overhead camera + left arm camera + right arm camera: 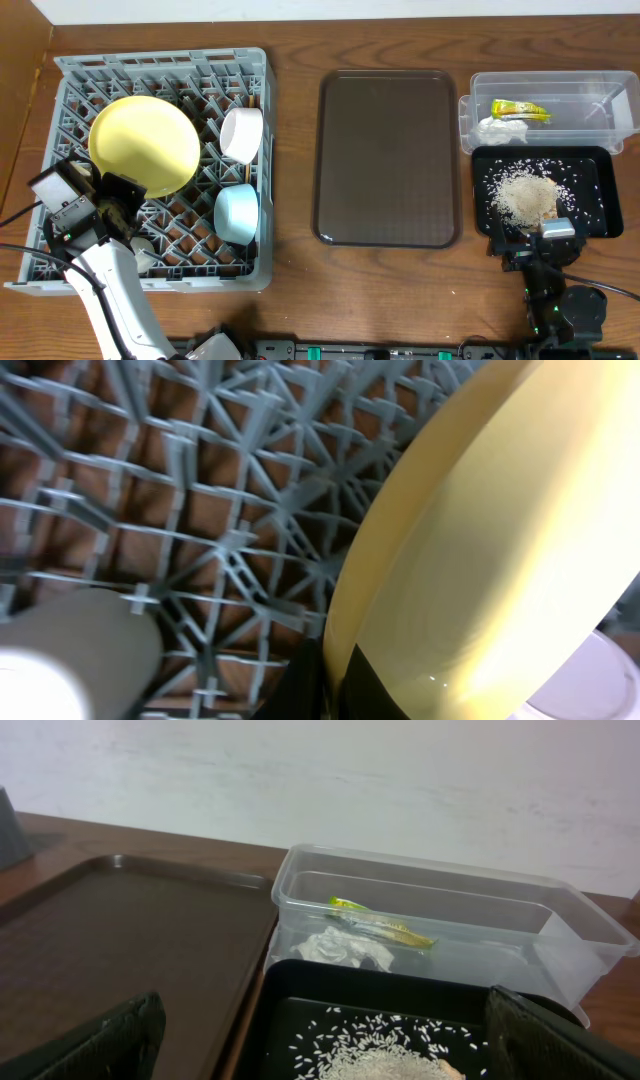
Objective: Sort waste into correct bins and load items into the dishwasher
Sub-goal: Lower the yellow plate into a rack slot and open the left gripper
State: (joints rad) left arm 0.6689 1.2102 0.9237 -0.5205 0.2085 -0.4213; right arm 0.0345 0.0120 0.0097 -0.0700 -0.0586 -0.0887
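Observation:
The grey dishwasher rack (62, 68) fills the left of the overhead view. In it the pale-yellow plate (143, 143) stands tilted, with my left gripper (122, 192) shut on its lower rim. The left wrist view shows the plate (500, 550) with that gripper (338, 682) pinching its edge over the lattice. A white bowl (241, 133) and a light-blue bowl (237, 213) lean at the rack's right side. The clear tub (600, 88) holds the wrapper (519, 109) and the tissue (500, 129). Rice scraps (524, 195) lie in the black tray (602, 218). My right gripper (530, 236) stands open at that tray's near edge.
A dark-brown serving tray (388, 158) lies between the rack and the bins. In the right wrist view it (130, 940) lies left of the black tray (290, 982) and the tub (565, 920). A blurred pale round thing (70, 660) sits on the lattice beside the left gripper.

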